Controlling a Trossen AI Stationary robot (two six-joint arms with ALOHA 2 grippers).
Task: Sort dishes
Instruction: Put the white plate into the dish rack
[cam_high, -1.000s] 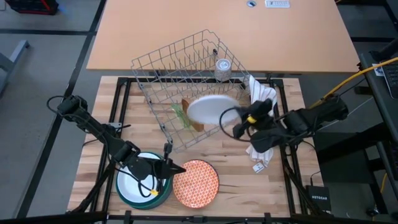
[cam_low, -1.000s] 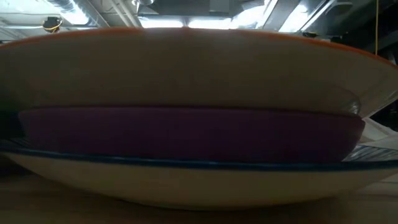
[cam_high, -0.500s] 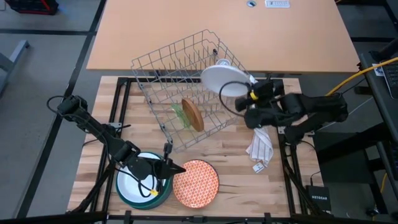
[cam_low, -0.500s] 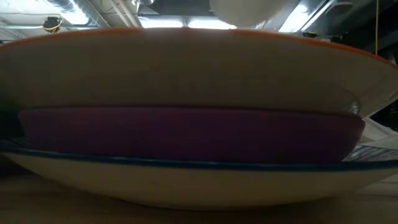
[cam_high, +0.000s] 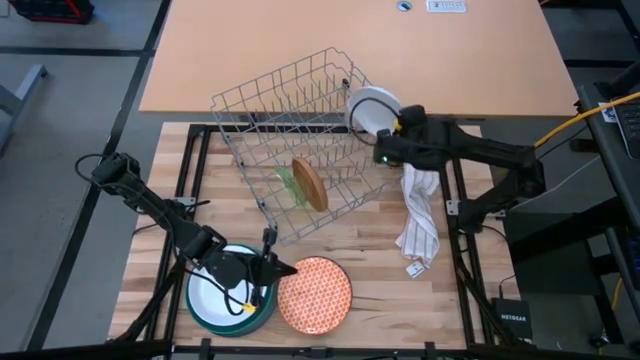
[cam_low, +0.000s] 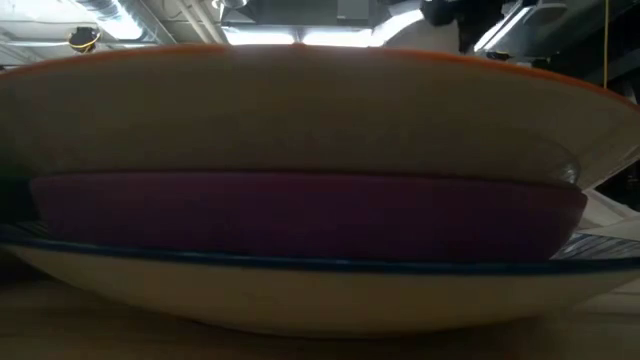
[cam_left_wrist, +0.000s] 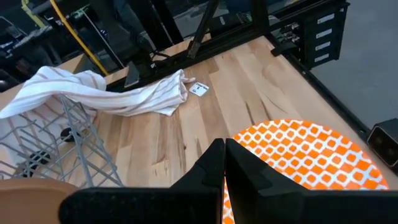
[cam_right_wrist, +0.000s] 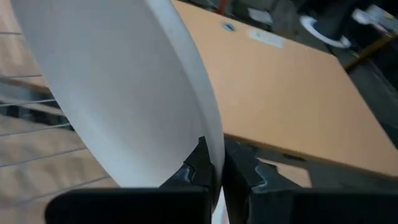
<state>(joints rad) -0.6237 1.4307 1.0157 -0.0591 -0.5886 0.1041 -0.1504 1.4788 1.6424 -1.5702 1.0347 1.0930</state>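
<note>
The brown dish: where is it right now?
In the high view the brown dish stands on edge inside the grey wire rack, beside the clear green dish, left of the striped cloth.

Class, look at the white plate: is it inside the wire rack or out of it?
Out: the right gripper pinches the white plate's rim, holding it above the rack's far corner.

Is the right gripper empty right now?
No, the right gripper is shut on the rim of a white plate.
</note>
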